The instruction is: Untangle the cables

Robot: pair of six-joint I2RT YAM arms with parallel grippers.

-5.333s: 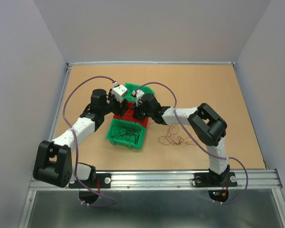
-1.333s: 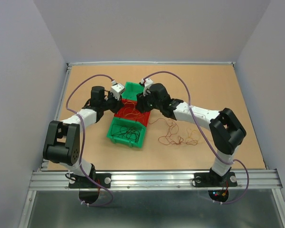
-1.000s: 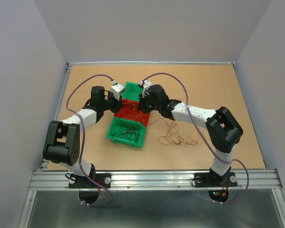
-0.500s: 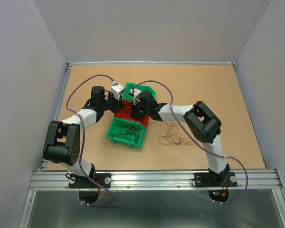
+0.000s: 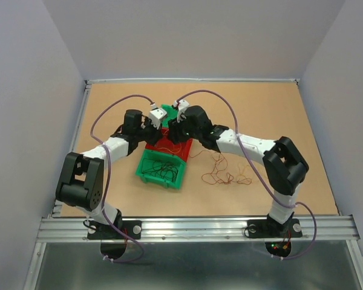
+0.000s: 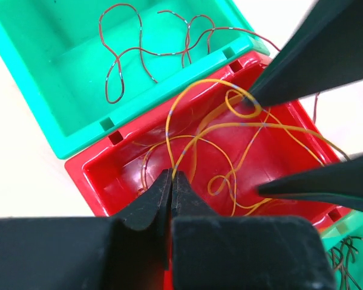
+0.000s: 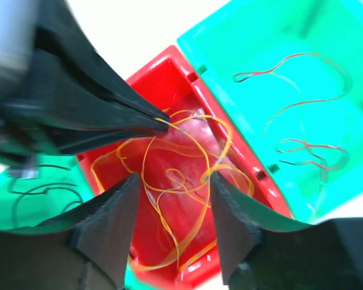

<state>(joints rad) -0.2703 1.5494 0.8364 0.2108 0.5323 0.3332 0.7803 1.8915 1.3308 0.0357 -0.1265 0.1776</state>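
Orange-yellow cables (image 6: 221, 151) lie looped in the red bin (image 6: 103, 175), also seen in the right wrist view (image 7: 181, 181). My left gripper (image 6: 171, 178) is shut on an orange-yellow strand at the bin's near side. My right gripper (image 7: 174, 179) is open above the same loops, one fingertip touching a loop. Reddish cables (image 6: 145, 42) lie in the far green bin (image 6: 60, 54). Dark cables (image 5: 160, 170) fill the near green bin (image 5: 172, 182). A loose reddish tangle (image 5: 227, 174) lies on the table to the right. In the top view both grippers (image 5: 156, 118) (image 5: 175, 128) meet over the red bin (image 5: 181, 151).
The three bins stand in a row at the table's centre-left. Thick purple cables arc over both arms (image 5: 212, 96). The table's back edge rail (image 5: 193, 80) and side walls bound the wooden table top (image 5: 278, 121).
My right gripper has lifted and shifted slightly right over the red bin; my left gripper has moved right toward it, now holding an orange-yellow strand.
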